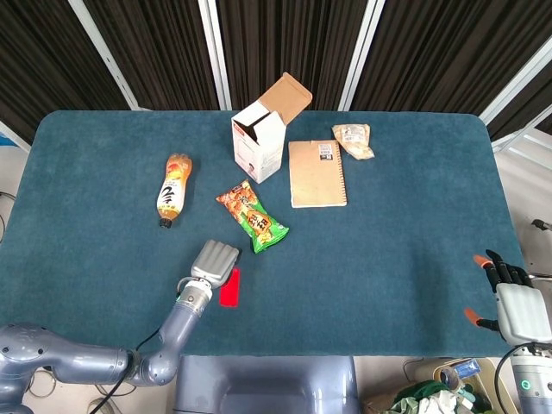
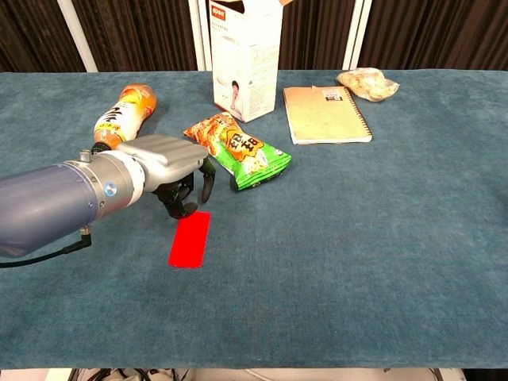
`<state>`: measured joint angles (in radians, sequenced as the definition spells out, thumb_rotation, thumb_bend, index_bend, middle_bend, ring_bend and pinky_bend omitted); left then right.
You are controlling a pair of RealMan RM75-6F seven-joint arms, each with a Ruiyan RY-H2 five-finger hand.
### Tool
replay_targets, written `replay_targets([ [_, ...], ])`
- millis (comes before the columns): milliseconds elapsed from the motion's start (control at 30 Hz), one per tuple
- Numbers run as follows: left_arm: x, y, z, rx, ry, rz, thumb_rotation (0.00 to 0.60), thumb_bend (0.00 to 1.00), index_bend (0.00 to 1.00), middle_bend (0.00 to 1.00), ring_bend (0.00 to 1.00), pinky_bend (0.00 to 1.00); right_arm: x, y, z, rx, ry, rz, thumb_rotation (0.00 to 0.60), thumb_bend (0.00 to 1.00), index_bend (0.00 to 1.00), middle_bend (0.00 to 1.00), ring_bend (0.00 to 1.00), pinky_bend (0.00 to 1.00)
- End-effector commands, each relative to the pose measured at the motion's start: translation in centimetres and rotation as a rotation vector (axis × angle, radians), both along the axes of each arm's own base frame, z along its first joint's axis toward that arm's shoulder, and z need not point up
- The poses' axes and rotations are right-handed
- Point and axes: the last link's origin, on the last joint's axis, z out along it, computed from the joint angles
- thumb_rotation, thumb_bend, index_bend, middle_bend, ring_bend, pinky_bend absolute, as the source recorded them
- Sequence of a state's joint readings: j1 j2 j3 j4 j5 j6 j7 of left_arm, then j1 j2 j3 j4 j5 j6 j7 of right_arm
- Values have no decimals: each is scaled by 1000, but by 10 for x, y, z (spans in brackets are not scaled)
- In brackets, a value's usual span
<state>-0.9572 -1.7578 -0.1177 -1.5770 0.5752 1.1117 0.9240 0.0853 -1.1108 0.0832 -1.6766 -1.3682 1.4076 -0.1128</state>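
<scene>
My left hand (image 1: 214,260) (image 2: 171,164) hovers palm down over the near left of the table, fingers curled downward with their tips at the top end of a flat red card (image 1: 228,287) (image 2: 190,239) lying on the cloth. Whether the tips touch the card is unclear; nothing is held. A green and orange snack bag (image 1: 253,217) (image 2: 238,148) lies just beyond the hand. My right hand (image 1: 516,304) hangs off the table's near right corner, fingers spread, holding nothing; the chest view does not show it.
An orange drink bottle (image 1: 173,187) (image 2: 121,117) lies at the left. An open white carton (image 1: 262,134) (image 2: 245,54), a brown notebook (image 1: 316,172) (image 2: 325,114) and a small wrapped snack (image 1: 353,140) (image 2: 367,83) sit at the back on the teal table (image 1: 388,241).
</scene>
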Motion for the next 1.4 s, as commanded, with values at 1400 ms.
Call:
replay_targets([
  [1400, -4, -6, -11, -18, 55, -5, 600, 478, 450, 841, 905, 911, 0, -1, 0, -4, 1, -1, 600, 0, 211, 77, 171, 152],
])
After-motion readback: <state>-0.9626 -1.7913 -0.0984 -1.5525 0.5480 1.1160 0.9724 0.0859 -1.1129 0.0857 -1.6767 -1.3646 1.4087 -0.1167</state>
